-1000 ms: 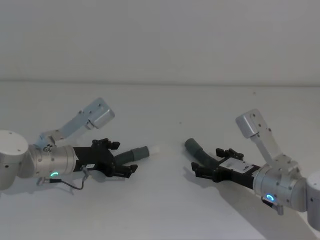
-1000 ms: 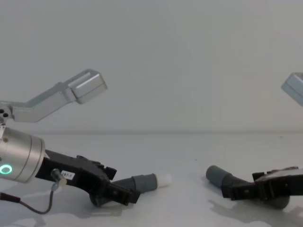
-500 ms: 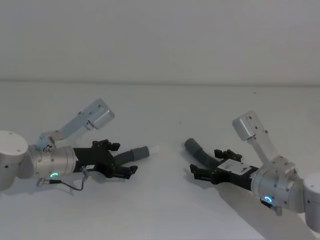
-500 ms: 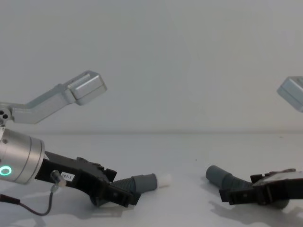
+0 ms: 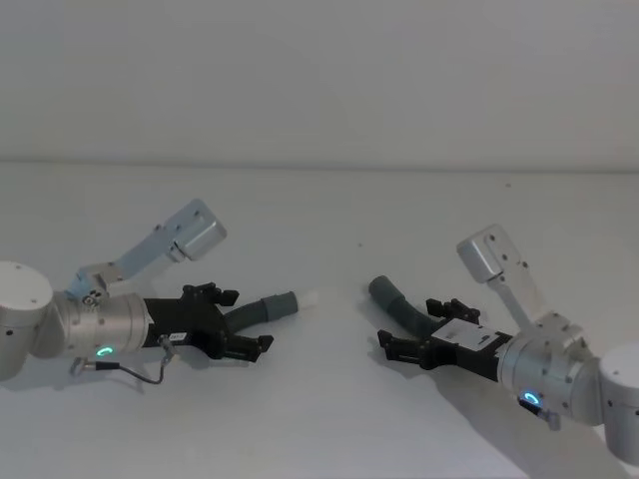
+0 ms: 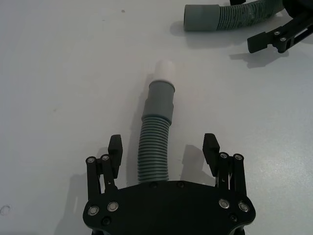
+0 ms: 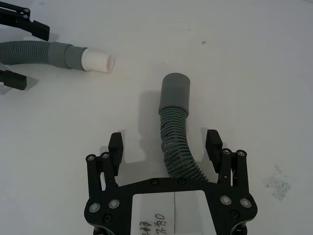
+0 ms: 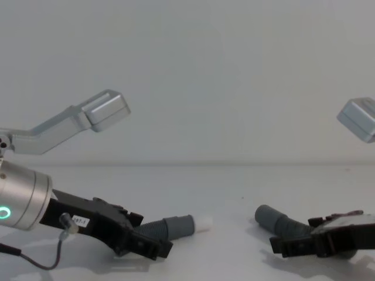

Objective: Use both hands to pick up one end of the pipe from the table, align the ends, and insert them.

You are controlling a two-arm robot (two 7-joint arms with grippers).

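Observation:
Two dark grey corrugated pipe pieces lie on the off-white table [image 5: 319, 210]. The left pipe [image 6: 154, 147] ends in a grey cuff [image 6: 161, 98] with a white stub [image 6: 165, 68] pointing right. My left gripper [image 5: 245, 319] is open and low, its fingers straddling this hose without touching it. The right pipe [image 7: 176, 147] bends up to a plain grey cuff [image 7: 175, 90]. My right gripper [image 5: 411, 324], with a white label, is open and straddles that hose the same way. The two ends [image 8: 204, 222], [image 8: 268, 216] face each other across a gap.
The table is bare around the two hoses, with open room between and behind them. Its far edge meets a plain pale wall [image 5: 319, 80]. A thin black cable [image 8: 35, 257] hangs under my left wrist.
Both grippers have sunk a little toward the table around their hoses, and the right one has edged slightly left. The hoses have not moved, and both grippers stay open.

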